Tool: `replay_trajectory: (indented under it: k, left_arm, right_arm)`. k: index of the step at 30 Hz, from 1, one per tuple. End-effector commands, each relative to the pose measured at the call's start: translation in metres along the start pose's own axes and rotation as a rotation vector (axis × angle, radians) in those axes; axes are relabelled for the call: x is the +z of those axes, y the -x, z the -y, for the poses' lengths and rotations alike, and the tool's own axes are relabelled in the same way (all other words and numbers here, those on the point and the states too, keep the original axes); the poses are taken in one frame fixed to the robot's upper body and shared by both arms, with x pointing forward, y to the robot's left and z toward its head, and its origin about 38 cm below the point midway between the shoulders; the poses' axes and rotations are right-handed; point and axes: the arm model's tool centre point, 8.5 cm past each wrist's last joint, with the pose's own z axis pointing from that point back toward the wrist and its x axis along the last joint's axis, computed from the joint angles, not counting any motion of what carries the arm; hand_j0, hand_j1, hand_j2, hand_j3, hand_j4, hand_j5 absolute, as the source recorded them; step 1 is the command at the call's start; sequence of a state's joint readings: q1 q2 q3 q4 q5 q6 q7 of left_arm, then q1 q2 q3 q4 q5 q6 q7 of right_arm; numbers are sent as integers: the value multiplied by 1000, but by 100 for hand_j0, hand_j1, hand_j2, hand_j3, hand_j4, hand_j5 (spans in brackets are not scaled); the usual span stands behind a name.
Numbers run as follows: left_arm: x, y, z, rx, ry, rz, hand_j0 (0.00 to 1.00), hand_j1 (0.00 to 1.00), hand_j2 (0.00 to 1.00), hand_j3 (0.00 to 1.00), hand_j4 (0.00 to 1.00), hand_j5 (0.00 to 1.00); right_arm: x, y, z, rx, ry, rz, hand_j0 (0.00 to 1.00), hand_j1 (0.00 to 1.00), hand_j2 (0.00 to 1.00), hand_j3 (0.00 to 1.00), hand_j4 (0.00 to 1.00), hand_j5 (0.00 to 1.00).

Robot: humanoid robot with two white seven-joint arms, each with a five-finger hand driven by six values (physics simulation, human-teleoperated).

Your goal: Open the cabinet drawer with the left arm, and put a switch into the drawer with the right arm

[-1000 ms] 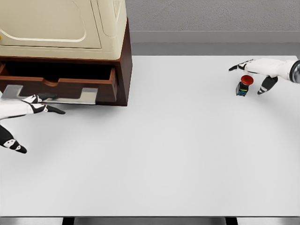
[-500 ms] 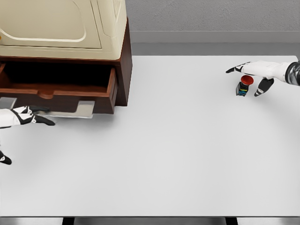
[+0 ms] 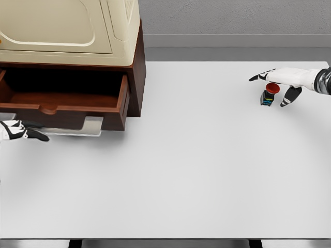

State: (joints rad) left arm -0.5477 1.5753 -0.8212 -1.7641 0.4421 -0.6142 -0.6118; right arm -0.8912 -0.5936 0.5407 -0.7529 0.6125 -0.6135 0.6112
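The brown cabinet (image 3: 135, 72) with a cream top stands at the back left. Its drawer (image 3: 62, 106) is pulled out, showing a dark hollow inside. My left hand (image 3: 20, 132) shows at the left edge just below the drawer front, near a grey handle plate (image 3: 77, 126), with fingers extended and holding nothing. The switch (image 3: 269, 94), a small black block with a red round button, stands upright on the table at the far right. My right hand (image 3: 279, 85) hovers over it with fingers spread on both sides, not closed on it.
The white table (image 3: 186, 170) stretches across the view, its front edge near the bottom. A grey wall runs behind it.
The drawer has slid further out toward me. My left hand has drawn back left, mostly out of view. The right hand has shifted slightly over the switch.
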Motion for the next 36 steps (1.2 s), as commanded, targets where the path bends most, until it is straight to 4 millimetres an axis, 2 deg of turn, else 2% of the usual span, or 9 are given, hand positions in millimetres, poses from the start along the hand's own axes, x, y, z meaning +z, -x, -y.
replay_trajectory:
  k: [1,4,5,9,12,14,20,34,36]
  left_arm:
    - [7,-1,-4,19,-19,-6,100,100,100,100,100,100]
    - [18,-5,-13,27,-50,-14,100,100,100,100,100,100]
    - [19,-6,-15,28,-59,-11,100,100,100,100,100,100]
    - [37,-11,-26,49,-99,-30,100,100,100,100,100,100]
    - [43,-12,-27,70,-113,-34,100,100,100,100,100,100]
    - [50,-12,-26,72,-105,-58,100,100,100,100,100,100]
    - [52,-3,-3,141,-55,-88,100,100,100,100,100,100]
    - [51,-3,0,165,-65,-78,100,100,100,100,100,100]
    - [49,2,12,201,-42,-81,100,100,100,100,100,100]
  right_arm:
    - [1,1,0,-4,2,-3,100,100,100,100,100,100]
    - [1,2,-1,-9,1,-4,96,96,96,96,96,96]
    - [1,2,-1,-14,3,-3,82,82,82,82,82,82]
    - [1,2,-1,-15,4,-2,81,81,81,81,81,81]
    - [0,1,-1,-14,5,0,81,81,81,81,81,81]
    - [1,2,-1,-15,4,-2,81,81,81,81,81,81]
    - [0,1,-1,-13,1,0,78,78,78,78,78,78]
    - [0,4,-4,-28,-2,-6,60,60,60,60,60,60]
    - [0,4,-5,-30,-4,-6,58,58,58,58,58,58]
